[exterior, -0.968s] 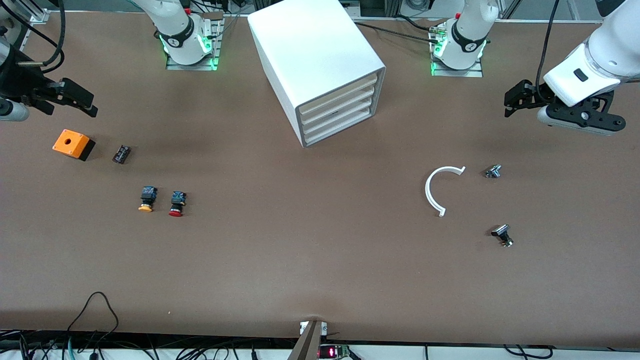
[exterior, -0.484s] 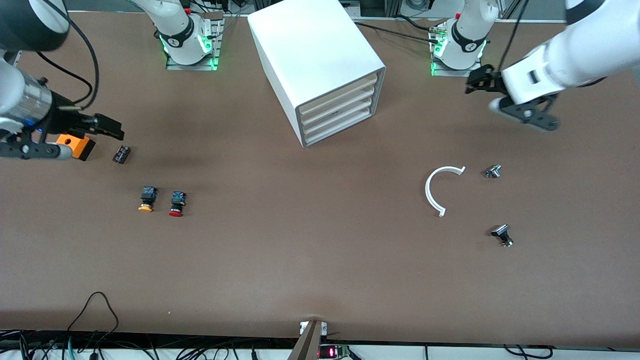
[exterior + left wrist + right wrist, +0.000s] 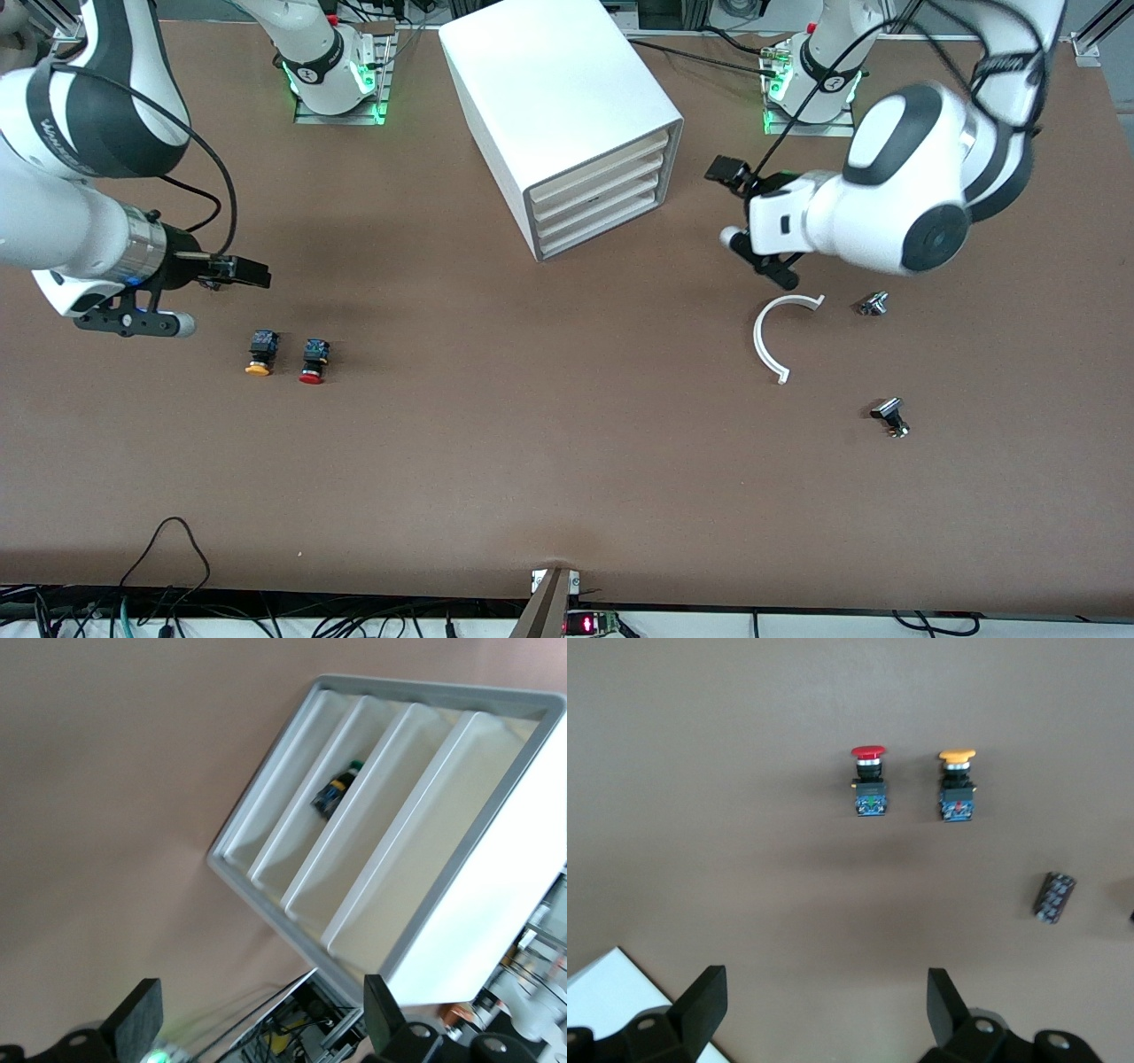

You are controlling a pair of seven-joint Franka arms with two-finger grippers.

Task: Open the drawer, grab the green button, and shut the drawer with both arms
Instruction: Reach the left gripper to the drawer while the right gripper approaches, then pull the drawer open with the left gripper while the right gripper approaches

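Your left gripper (image 3: 740,190) hangs with its fingers spread apart over bare table between the cabinet (image 3: 567,115) and the white curved strip (image 3: 772,337), holding nothing. Your right gripper (image 3: 252,273) hovers open too, above the small black block, toward the right arm's end of the table. The four drawers are all pushed in. Your left wrist view shows the green-capped button (image 3: 335,790) lying inside one of them; which one you cannot tell. The red-capped button (image 3: 313,359) and yellow-capped button (image 3: 260,351) sit side by side on the table, nearer the front camera than the right gripper.
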